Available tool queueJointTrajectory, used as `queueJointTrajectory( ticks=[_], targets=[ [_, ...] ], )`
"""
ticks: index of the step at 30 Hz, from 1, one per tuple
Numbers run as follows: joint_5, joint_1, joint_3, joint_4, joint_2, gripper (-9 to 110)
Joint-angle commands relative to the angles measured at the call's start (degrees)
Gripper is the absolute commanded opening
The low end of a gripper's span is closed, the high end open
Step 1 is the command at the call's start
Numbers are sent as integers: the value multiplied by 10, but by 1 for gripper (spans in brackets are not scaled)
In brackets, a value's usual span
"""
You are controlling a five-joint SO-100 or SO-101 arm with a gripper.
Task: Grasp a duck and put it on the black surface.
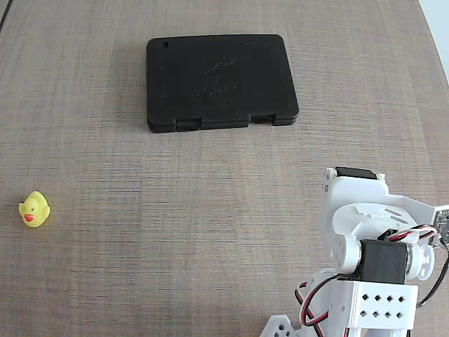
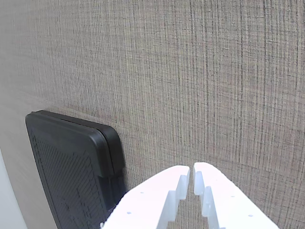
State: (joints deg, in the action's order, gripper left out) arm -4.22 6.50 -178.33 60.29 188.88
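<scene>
Nothing done yet: duck point(image 1: 34, 209) sits on the table, well apart from the black surface point(image 1: 221, 82); empty gripper point(image 2: 191, 177) nearly closed.

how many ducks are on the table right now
1. The duck sits near the left edge of the table in the fixed view, well apart from the black case. No others visible.
</scene>
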Motion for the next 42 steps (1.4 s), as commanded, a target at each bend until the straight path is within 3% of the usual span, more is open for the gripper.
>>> queueJointTrajectory(
  ticks=[1, 20, 29, 42],
  targets=[
    [-4, -26, 4, -3, 39, 0],
    [-4, -31, 32, -6, -1, 0],
    [2, -70, 362, -3, -352, 0],
    [4, -367, 727, 28, -853, 0]
  ],
)
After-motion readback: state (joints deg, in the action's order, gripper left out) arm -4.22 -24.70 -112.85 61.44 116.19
